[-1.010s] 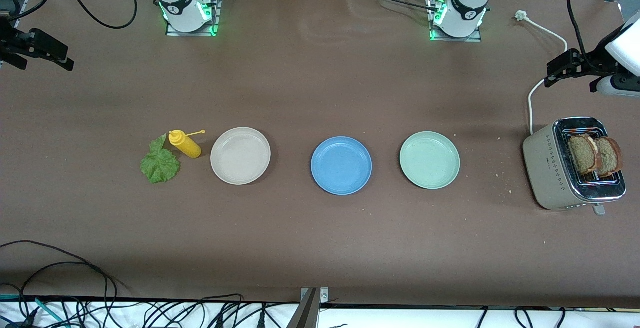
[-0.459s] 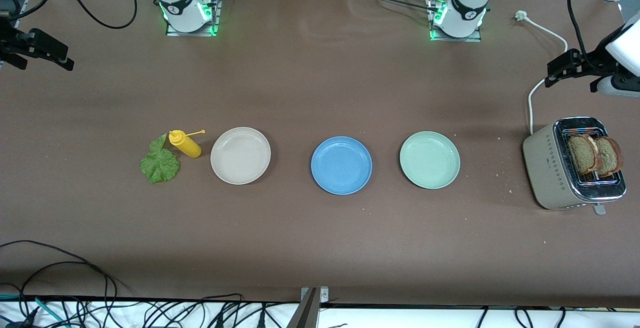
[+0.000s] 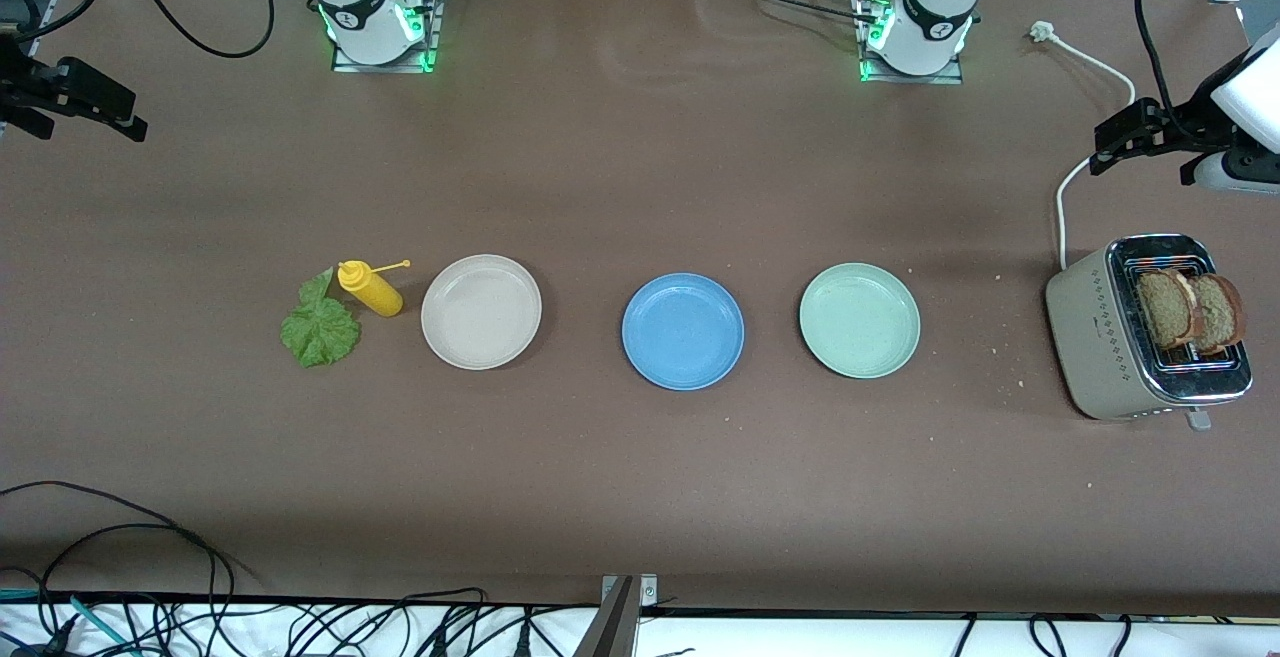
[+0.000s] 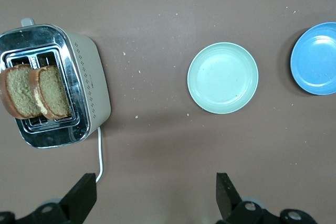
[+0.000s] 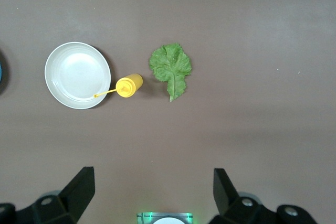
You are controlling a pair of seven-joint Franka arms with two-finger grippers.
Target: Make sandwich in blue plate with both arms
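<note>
Two arms wait high at the table's ends. We see the toaster [image 3: 1140,337] at the left arm's end, two bread slices [image 3: 1190,312] standing in its slots. The three plates lie in a row, well apart: the blue plate [image 3: 683,331] bare in the middle, the pale green plate [image 3: 859,320] toward the toaster, the beige-white plate [image 3: 481,312] toward the right arm's end. Just beside that plate stands the yellow bottle [image 3: 370,288], near the lettuce leaf [image 3: 319,327]. The left gripper [image 4: 152,198] hangs over the table near the toaster, jaws spread, holding nothing. The right gripper [image 5: 152,192] hangs over bare table near the leaf, likewise spread and unladen.
</note>
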